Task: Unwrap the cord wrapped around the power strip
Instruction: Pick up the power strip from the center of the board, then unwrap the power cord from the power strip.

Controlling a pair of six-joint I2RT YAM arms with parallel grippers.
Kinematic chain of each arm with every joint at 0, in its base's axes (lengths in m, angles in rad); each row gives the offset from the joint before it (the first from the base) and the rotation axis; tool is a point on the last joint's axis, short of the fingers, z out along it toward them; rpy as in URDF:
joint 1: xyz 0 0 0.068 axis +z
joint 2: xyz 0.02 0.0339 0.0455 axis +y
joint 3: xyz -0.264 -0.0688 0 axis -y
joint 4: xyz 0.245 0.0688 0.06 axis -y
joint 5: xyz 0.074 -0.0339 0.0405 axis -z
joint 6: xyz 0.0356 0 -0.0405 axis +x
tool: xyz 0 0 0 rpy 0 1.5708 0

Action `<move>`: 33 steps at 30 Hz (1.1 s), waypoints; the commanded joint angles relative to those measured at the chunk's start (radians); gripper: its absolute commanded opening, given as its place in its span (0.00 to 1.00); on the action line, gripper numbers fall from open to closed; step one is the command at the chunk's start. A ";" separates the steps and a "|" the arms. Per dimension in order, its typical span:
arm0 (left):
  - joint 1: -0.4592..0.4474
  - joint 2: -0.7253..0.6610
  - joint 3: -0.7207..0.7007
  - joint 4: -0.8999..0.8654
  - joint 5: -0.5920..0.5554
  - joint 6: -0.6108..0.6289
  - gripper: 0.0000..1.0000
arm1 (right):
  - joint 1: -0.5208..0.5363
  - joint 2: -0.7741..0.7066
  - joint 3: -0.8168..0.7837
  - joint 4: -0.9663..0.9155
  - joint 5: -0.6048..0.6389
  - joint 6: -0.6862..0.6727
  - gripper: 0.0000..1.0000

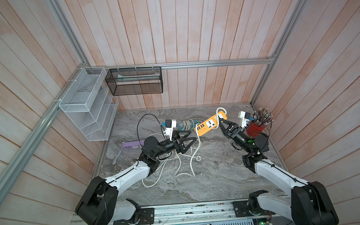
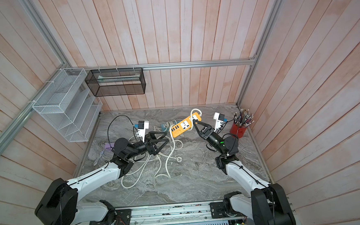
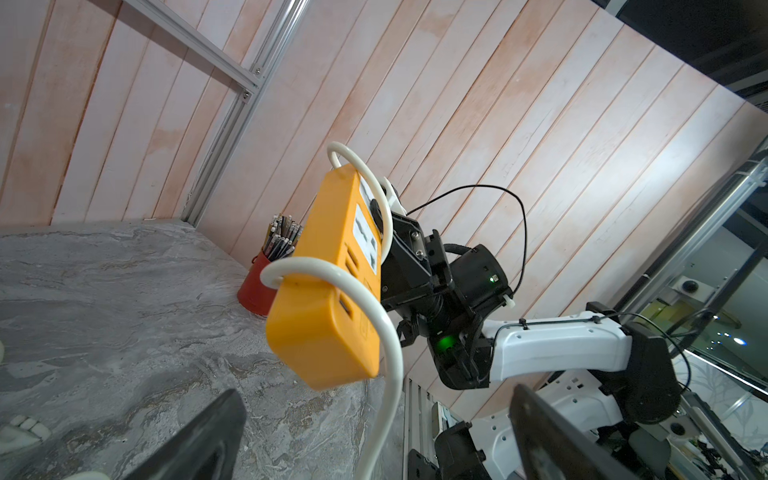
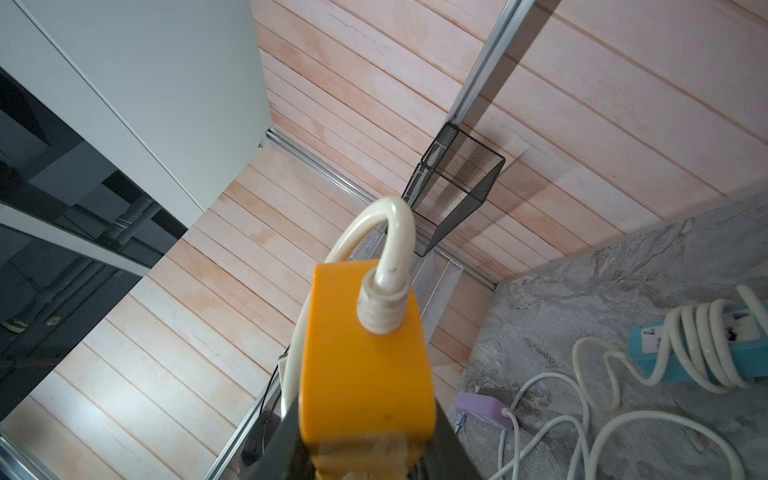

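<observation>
**A:** Where is the orange power strip [image 1: 210, 124]?

**B:** Off the bench [image 1: 220, 178], up over its middle, a little to the right. The right arm's fingers [image 1: 227, 121] are clamped on the end where the white cord [image 1: 195, 156] comes out. The left arm's fingers [image 1: 187, 143] are spread wide, holding nothing, just short of the free end.

**A:** How will it handle?

**B:** I'd guess light, hard, smooth plastic, so it could twist in that end grip. The cord looks thick and springy, and it keeps its curl. One turn circles the body near the free end, and the rest drops to the bench in loose loops. The best hold is the cord just below that turn, not the body.

**A:** Containers?

**B:** A red cup [image 1: 255, 130] sits by the bench's right edge, packed with thin pens or pencils [image 1: 261, 115] standing upright. A black mesh basket [image 1: 134, 81] on the back wall holds something pale and long. I cannot tell what.
</observation>
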 commanded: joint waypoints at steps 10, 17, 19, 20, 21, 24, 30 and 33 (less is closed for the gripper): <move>-0.111 0.000 0.040 -0.139 0.027 0.145 1.00 | -0.074 -0.117 0.099 -0.156 0.060 -0.121 0.00; -0.119 -0.046 0.032 -0.277 -0.219 0.289 1.00 | -0.076 -0.132 0.120 -0.158 0.030 -0.095 0.00; -0.119 -0.045 0.054 -0.325 -0.260 0.327 1.00 | -0.076 -0.140 0.119 -0.161 0.029 -0.090 0.00; -0.119 -0.039 0.063 -0.344 -0.271 0.343 1.00 | -0.076 -0.145 0.119 -0.162 0.027 -0.087 0.00; -0.119 -0.029 0.070 -0.346 -0.272 0.353 1.00 | -0.076 -0.149 0.121 -0.163 0.025 -0.085 0.00; -0.120 0.006 0.089 -0.336 -0.242 0.356 1.00 | -0.076 -0.152 0.127 -0.161 0.017 -0.072 0.00; -0.166 0.068 0.137 -0.314 -0.107 0.361 0.90 | -0.076 -0.145 0.139 -0.166 0.018 -0.074 0.00; -0.193 0.089 0.161 -0.330 -0.071 0.372 0.77 | -0.076 -0.129 0.144 -0.150 0.011 -0.066 0.00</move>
